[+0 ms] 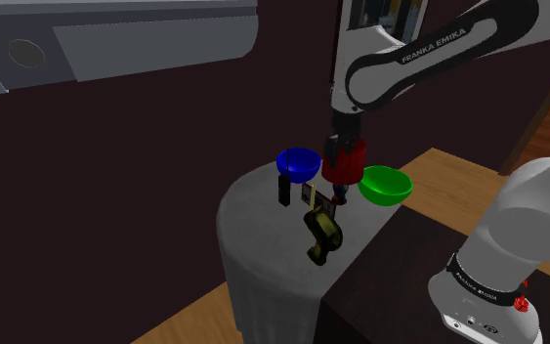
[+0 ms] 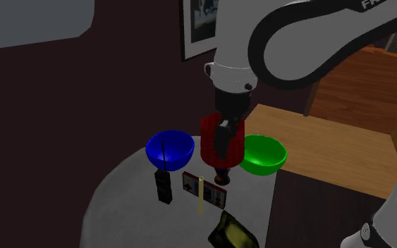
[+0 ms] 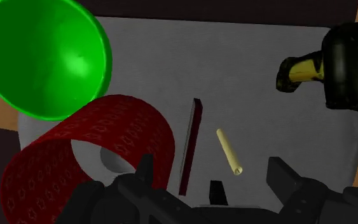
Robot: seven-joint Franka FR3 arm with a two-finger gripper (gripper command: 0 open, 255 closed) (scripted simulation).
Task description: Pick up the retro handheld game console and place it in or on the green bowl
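Observation:
The game console stands on edge on the round grey table, thin and dark red from above. In the second exterior view the console shows a pale face with a red border. My black gripper hangs above it, open, holding nothing, with the console below the gap, nearer the one finger. The green bowl sits at the table's edge, just beyond a lamp with a red shade. From the side, the gripper is in front of the red lampshade, left of the green bowl.
A beige stick stands next to the console. A black walkie-talkie and a blue bowl are to the second exterior view's left. A yellow-and-black object lies near the table's front edge. A wooden surface adjoins the table.

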